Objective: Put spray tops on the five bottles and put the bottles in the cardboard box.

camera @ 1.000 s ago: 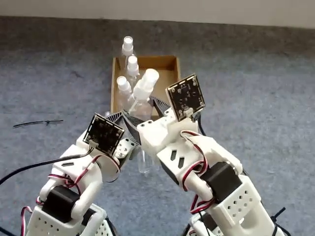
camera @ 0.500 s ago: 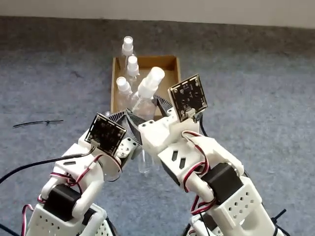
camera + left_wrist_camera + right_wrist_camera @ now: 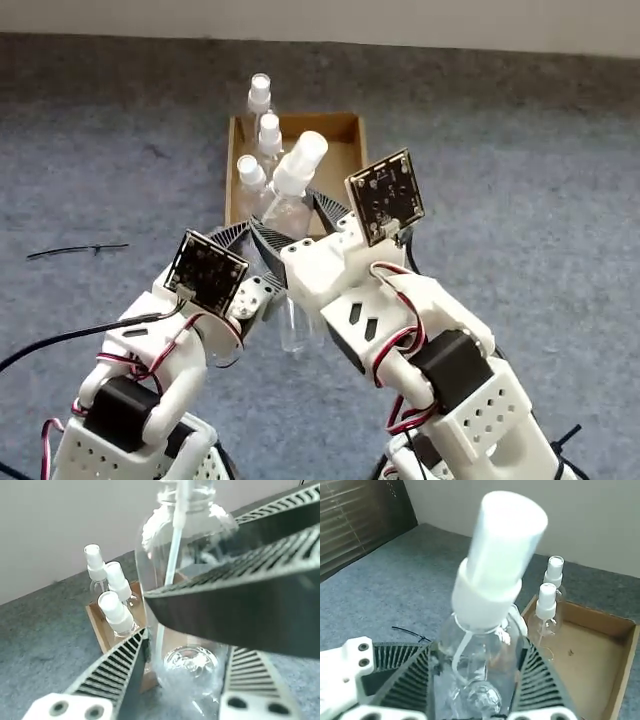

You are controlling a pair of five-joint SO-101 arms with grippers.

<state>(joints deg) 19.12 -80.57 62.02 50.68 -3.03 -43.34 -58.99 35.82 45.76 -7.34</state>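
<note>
- Two pincers met on one held bottle (image 3: pixel 288 215). Bare grey surface (image 3: pixel 520 200) ran wide off the outer side of each, and the cardboard box (image 3: pixel 318 118) sat just ahead of their tips.
- Three other bottles (image 3: pixel 252 175), already topped, crowded the part of the box ahead of the left pincer (image 3: pixel 187 655). The farthest one stood inside the far rim. The box floor ahead of the right pincer (image 3: pixel 475 652) lay bare.
- A thin black tie (image 3: pixel 75 250) lay well out from the left pincer's outer side.
- Compared with a second earlier, the spray top (image 3: pixel 497 560) leaned further toward the right pincer's side. That arm's wrist board (image 3: pixel 385 195) had edged slightly the same way, while the left arm had hardly shifted.
- The left pincer was closed to the width of the held bottle's lower body, with a finger against each side.
- The right pincer clasped the same bottle higher up, just under the shoulder and above the left one's fingers. The spray top sat crooked on the neck above it, its dip tube (image 3: pixel 173 555) running down inside the bottle.
</note>
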